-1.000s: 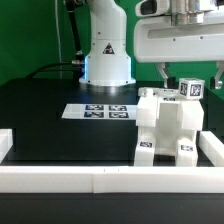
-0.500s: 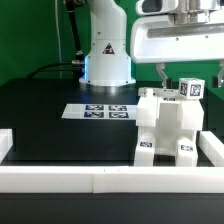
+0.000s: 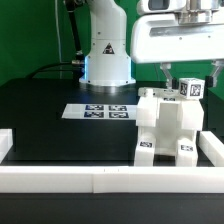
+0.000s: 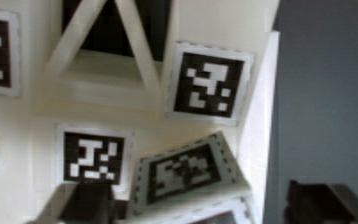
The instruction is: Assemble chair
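**Chair.** Chunky matte-white plastic model chair, its blocky parts partly joined. It stands on the black tabletop at about 4 o'clock in the exterior view, just behind the front rail.

**Labels.** The chair's only labels are small black-and-white square tag markers. Two sit low on the near face. Another is on the small white tagged block at the chair's top. The close wrist view shows three such tags on white chair faces, and two more on the tilted block. Each is a coded pattern of squares, not legible writing.

**Hand.** The white two-finger hand hangs at 12 o'clock above the chair, with one finger on either side of the small block. It cannot be told whether the fingers press on the block or stand clear of it. Dark fingertips show at the edge of the wrist view.

**Surroundings.**
- The thin flat white marker board lies at 10 o'clock from the chair, apart from it.
- Long low white border rails run along the 6 o'clock edge, with short arms at 9 and 3 o'clock.
- The white robot base with a blue-lit ring stands at 12 o'clock from the marker board. A dark mark on its front is too small to read.
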Available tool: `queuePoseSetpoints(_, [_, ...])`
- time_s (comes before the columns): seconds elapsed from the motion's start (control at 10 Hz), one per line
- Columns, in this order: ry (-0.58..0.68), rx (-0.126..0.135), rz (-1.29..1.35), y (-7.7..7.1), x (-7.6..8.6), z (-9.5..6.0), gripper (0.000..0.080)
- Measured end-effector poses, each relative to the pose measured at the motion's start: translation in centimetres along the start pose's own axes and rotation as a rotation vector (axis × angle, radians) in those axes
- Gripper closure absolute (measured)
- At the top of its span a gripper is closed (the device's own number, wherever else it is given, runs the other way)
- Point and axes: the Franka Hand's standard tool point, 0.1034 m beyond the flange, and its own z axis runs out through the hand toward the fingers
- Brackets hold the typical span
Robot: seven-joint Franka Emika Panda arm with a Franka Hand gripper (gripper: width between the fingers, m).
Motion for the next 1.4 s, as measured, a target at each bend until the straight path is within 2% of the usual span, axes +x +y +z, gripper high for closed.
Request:
queuePoseSetpoints(0.1, [0.0,0.0,0.003,0.0,0.0,0.0,0.0389])
queuePoseSetpoints(0.2, [0.0,0.0,0.024,0.01,0.01,0.0,0.0512])
queuePoseSetpoints(0.4, [0.0,0.001,0.036,0.0,0.0,0.0,0.0512])
queuePoseSetpoints(1.4, [-0.003,0.009,0.629,-0.2,-0.03,0.0,0.0511])
